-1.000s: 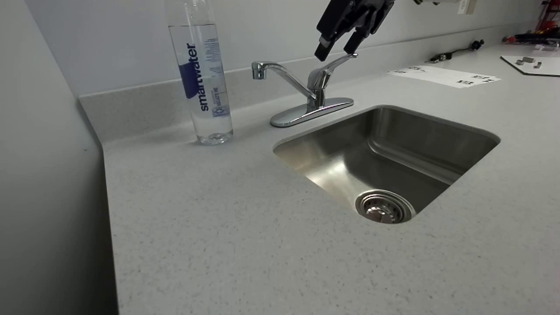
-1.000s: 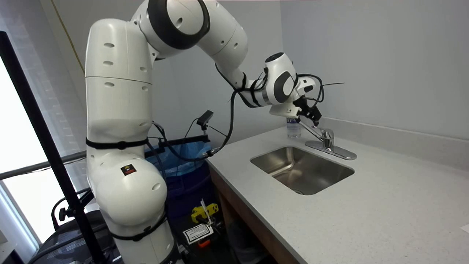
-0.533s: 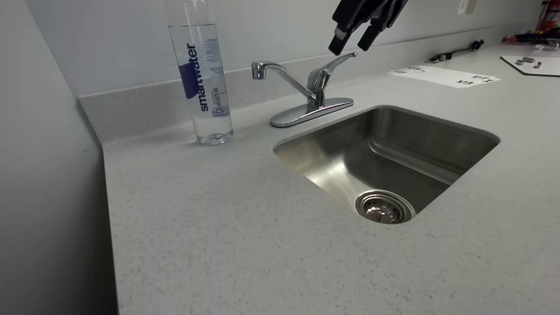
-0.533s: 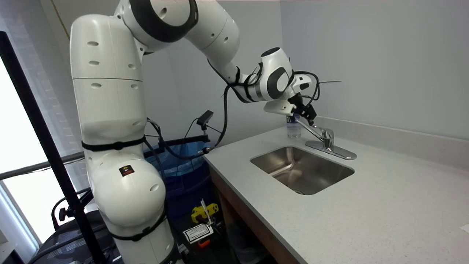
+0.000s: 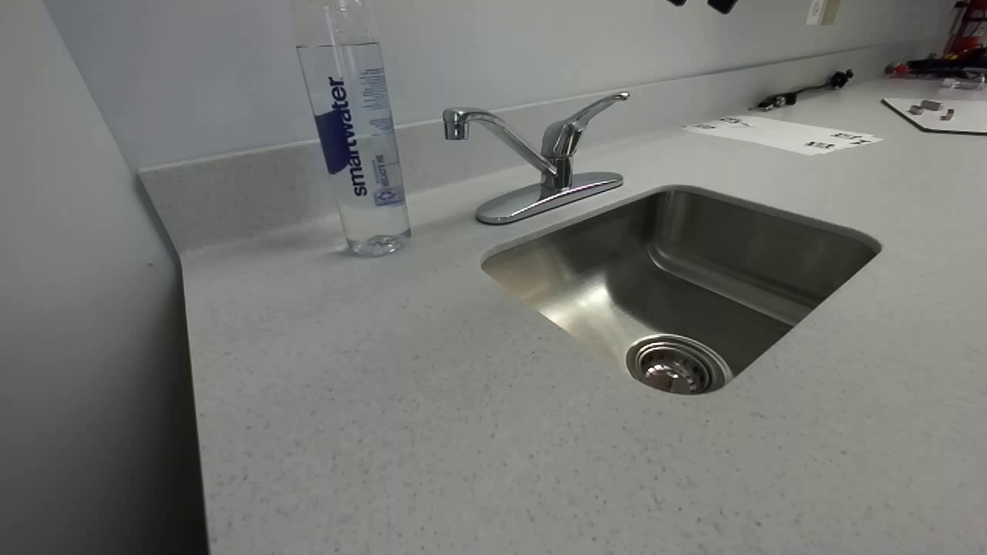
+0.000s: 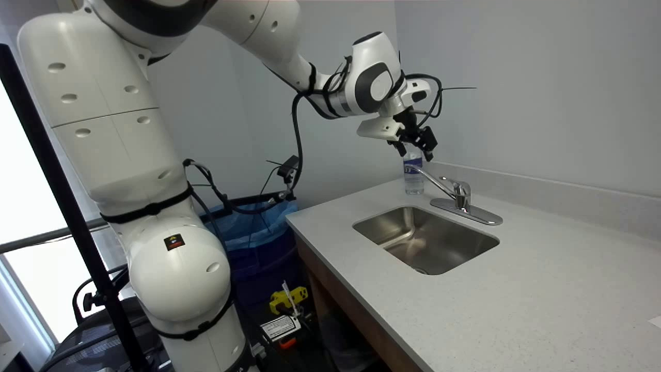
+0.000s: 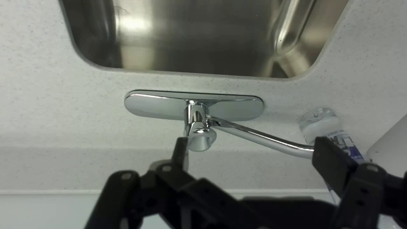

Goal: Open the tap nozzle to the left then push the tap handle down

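The end effector (image 7: 251,142) is wide and holds nothing. The handle (image 5: 595,113) sits below it, tipped up. The long spout (image 5: 509,139) points toward the bottle (image 5: 358,173). I think the handle gets pushed next.

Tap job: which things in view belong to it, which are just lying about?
In the job:
long chrome tap nozzle
short chrome tap handle
end effector, open

Just lying about:
smartwater bottle, standing upright
printed white paper
yellow power strip
blue bin

Speckled countertop (image 5: 370,401) — upright bottle (image 5: 358,146), faucet (image 5: 561,163), paper (image 5: 779,134)
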